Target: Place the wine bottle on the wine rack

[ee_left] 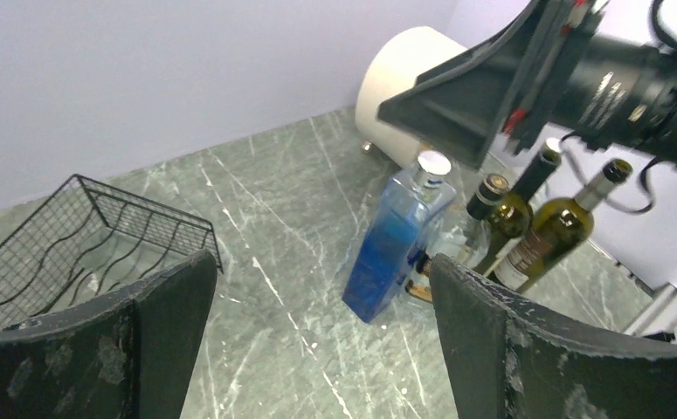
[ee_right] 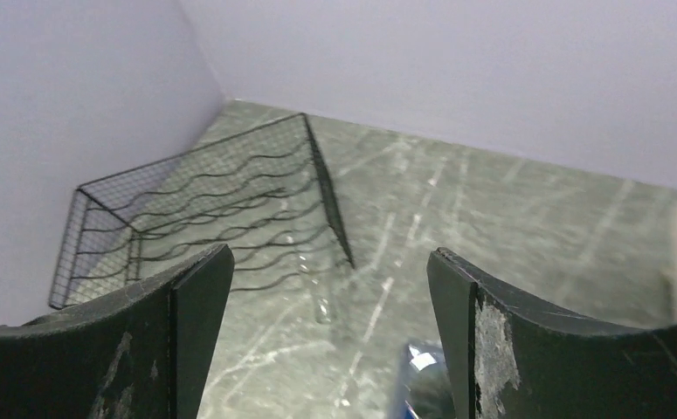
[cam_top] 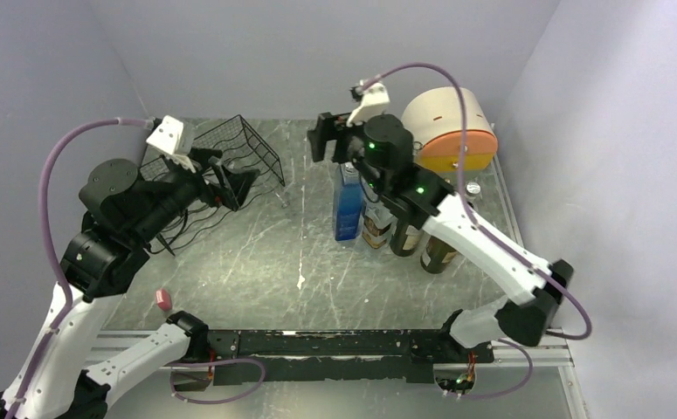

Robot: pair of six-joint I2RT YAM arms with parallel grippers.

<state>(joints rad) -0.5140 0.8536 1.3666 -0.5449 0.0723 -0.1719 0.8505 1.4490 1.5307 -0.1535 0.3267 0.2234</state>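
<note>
1. Nearest, at the front edge of the grey-green marbled bench: a black metal rail runs between the two arm bases, well apart from the black wire-frame wine rack.
2. A small pink object lies on the bench, nearer than the rack's left end and well apart from it. Too small to identify.
3. Two dark green glass wine bottles and one clear glass bottle stand upright in a tight row on the bench, well to the right of the rack and slightly nearer. The right arm partly covers them in the top view. The left wrist view shows labels and capped necks.
4. A blue square glass bottle with a silvery cap stands upright at the end of that row closest to the rack. Cannot tell whether it touches the next bottle.
5. The right hand hangs above the blue bottle, level with the rack's right end but apart from it. Its fingers are spread wide with nothing between them.
6. The left hand is at the rack's near right side. Its fingers are spread wide and hold nothing. Cannot tell whether it touches the wire.
7. The rack sits on the bench in the far left corner, close to the left wall, its wavy wire rows visible.
8. Farthest: a cream drum-shaped box with an orange end lies on its side, well right of the rack and behind the bottles.
</note>
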